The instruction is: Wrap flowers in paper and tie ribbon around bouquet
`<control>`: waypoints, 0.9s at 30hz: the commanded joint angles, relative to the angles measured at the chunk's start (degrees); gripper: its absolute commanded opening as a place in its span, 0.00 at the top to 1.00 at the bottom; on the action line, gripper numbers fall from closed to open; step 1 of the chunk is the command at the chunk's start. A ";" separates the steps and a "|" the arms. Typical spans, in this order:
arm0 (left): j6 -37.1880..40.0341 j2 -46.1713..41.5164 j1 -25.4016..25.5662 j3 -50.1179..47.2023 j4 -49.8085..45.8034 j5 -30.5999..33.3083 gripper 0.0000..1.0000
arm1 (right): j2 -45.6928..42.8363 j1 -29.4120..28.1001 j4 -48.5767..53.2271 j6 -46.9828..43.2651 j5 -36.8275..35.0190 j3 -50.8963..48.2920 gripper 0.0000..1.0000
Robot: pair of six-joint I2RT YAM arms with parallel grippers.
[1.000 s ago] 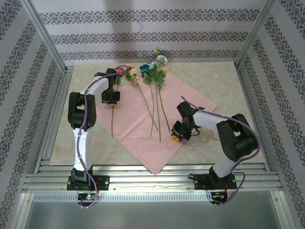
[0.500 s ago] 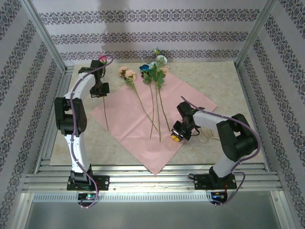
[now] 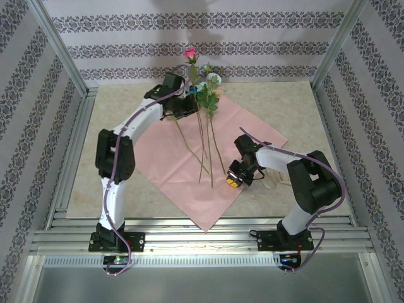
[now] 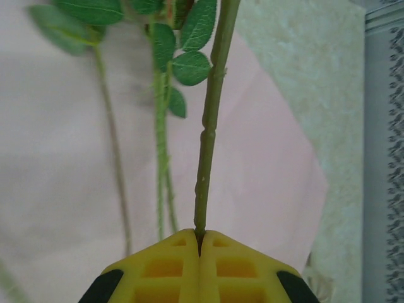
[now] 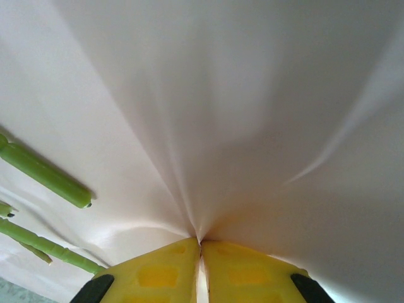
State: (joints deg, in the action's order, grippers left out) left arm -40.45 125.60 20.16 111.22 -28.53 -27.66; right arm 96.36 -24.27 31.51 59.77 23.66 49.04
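Pink rose (image 3: 190,53) — bloom end toward back wall (image 3: 284,38)

The left arm (image 3: 112,199) and right arm (image 3: 294,219) are white with black joints. A purple cable (image 3: 278,148) runs back from the right gripper (image 3: 233,182) (yellow dented fingers (image 5: 158,274)).

The clamped stem (image 4: 211,126) leaves the left wrist view's top edge, its bloom cut off. From above, the left arm (image 3: 136,123) covers some flowers (image 3: 208,101); the right arm (image 3: 297,167) hides part of the ribbon (image 3: 276,181).
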 commanded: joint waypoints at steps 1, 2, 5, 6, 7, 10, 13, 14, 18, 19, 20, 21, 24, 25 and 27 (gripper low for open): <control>-5.70 7.22 0.13 5.61 5.39 -2.73 1.00 | 6.52 -1.92 -2.15 -0.95 -4.59 -3.46 0.87; -4.47 9.25 0.28 8.55 1.60 -2.13 1.00 | 6.73 -1.92 -2.22 -0.97 -4.59 -3.23 0.87; -0.77 10.98 0.37 13.15 -6.45 1.26 0.63 | 7.13 -1.92 -1.92 -1.32 -4.63 -2.56 0.87; -0.12 9.71 0.34 12.79 -7.54 2.63 0.56 | 7.16 -1.90 -1.77 -1.53 -4.76 -2.41 0.87; 0.31 8.07 0.38 11.92 -8.25 3.85 0.54 | 7.05 -1.92 -1.59 -1.73 -4.93 -2.31 0.87; 0.62 0.67 -0.22 6.29 -11.34 10.71 0.53 | 7.01 -1.84 -1.32 -2.23 -5.29 -2.39 0.87; -2.41 -6.95 -2.94 -5.43 -10.07 13.41 0.58 | 6.92 -1.83 -1.18 -2.65 -5.38 -2.91 0.88; -3.15 -8.48 -4.06 -8.96 -8.24 12.45 0.62 | 6.84 -1.83 -1.18 -2.72 -5.42 -3.10 0.87; -4.09 -7.22 -8.33 -15.15 -4.95 6.85 0.68 | 6.58 -2.09 -1.01 -3.36 -5.29 -3.46 0.87; -3.51 -6.36 -8.70 -14.96 -4.27 6.29 0.65 | 6.57 -2.16 -0.95 -3.46 -5.29 -3.58 0.87; -2.62 -4.94 -8.90 -14.08 -3.92 6.05 0.59 | 6.56 -2.27 -0.92 -3.46 -5.29 -3.72 0.87; -1.45 -3.39 -8.94 -12.55 -3.81 5.87 0.55 | 6.48 -2.35 -0.94 -3.49 -5.29 -3.88 0.87; 1.90 0.98 -8.68 -6.95 -4.45 5.05 0.52 | 6.48 -2.36 -0.84 -3.64 -5.48 -4.09 0.87; 3.49 2.58 -8.29 -4.52 -5.98 5.59 0.52 | 6.40 -2.36 -0.74 -3.55 -5.46 -4.09 0.87; 6.27 6.40 -7.34 1.37 -11.03 6.82 0.52 | 6.14 -2.35 -0.75 -3.51 -5.62 -4.16 0.87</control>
State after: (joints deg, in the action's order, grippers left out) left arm -39.88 129.08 10.83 104.77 -35.07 -20.73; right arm 96.92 -24.27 32.53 57.01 23.66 49.60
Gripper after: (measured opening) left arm 0.482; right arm 0.131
